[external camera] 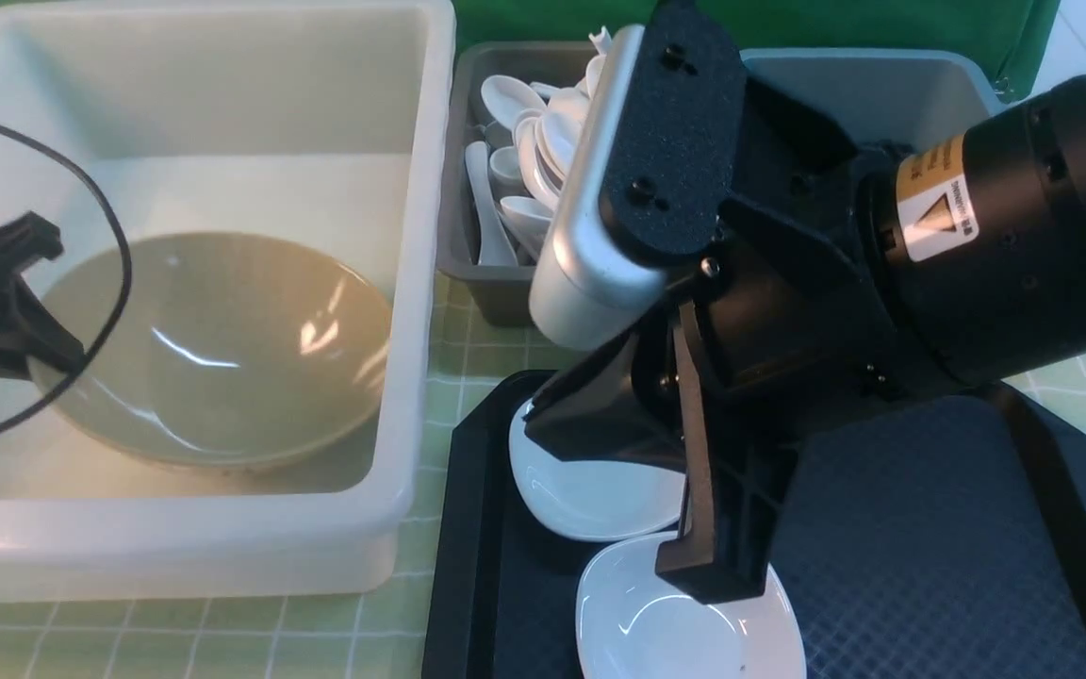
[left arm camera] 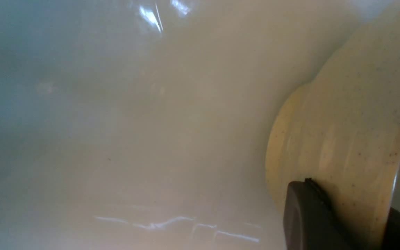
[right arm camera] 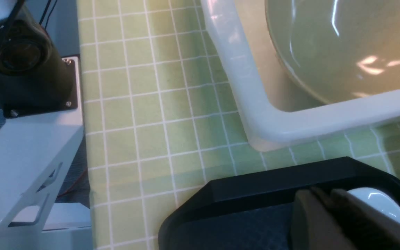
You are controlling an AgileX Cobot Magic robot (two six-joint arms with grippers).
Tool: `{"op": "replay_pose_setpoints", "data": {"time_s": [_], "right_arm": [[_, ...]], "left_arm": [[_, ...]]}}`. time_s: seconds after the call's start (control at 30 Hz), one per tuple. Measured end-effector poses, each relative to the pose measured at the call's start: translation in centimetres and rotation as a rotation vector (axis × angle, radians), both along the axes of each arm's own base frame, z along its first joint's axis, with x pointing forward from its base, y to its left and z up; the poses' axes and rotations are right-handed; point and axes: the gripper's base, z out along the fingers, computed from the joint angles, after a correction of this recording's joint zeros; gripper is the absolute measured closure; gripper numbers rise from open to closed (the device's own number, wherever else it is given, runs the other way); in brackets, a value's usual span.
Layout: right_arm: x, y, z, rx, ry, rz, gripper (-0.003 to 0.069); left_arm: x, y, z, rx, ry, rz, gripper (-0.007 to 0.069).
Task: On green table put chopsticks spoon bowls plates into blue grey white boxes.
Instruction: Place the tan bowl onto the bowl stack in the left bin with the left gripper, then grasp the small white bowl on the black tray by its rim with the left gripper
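1. Locate the white box [external camera: 416,283] on the left of the green table [external camera: 222,641]. The tan bowl [external camera: 222,349] is inside it, tilted, with its far side toward the box's back wall.

2. Check the left gripper [left arm camera: 356,220]. In the left wrist view you see one black finger [left arm camera: 307,215] against the bowl's outer wall just beside the foot ring, and the second finger on the other side of the rim. The jaws are clenched on the bowl's edge.

3. Locate the grey box [external camera: 496,283] behind the black tray [external camera: 468,528]. It holds a pile of white spoons [external camera: 524,123]. The blue box [external camera: 882,90] stands just beside it on the right, largely hidden by the right arm.

4. Note the two white plates on the tray's left part: the farther plate [external camera: 590,500] and the nearer plate [external camera: 675,622], overlapping at their edges.

5. Check the right gripper [external camera: 717,571]. It points left and down over the farther plate's left rim. In the right wrist view the fingertips are blurred next to a plate's white edge, so you cannot tell whether the jaws are released or gripping that rim.

6. No chopsticks are visible in any view.
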Motion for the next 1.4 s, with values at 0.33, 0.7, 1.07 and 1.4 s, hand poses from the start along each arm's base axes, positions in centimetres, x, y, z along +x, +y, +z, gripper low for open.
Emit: {"op": "replay_pose_setpoints", "data": {"time_s": [0.33,0.7,1.07,1.4], "right_arm": [[0.2,0.1,0.1,0.02,-0.003,-0.021,0.0571],[0.0,0.0,0.0,0.029,0.068,-0.069,0.0554],[-0.8,-1.2,1.2,0.041,0.047,-0.083,0.0534],[-2.9,-6.2,3.2,-0.04,0.022,-0.3,0.0519]], "left_arm": [[0.1,-1.9,-0.7,0.026,0.055,-0.01,0.0591],[-0.6,-2.8,1.0,0.045,0.037,0.03,0.0281],[-3.3,-3.5,5.5,0.081,-0.061,0.038,-0.0027],[-8.9,-7.5,12.1,0.126,-0.279,-0.082,-0.0023]]}}
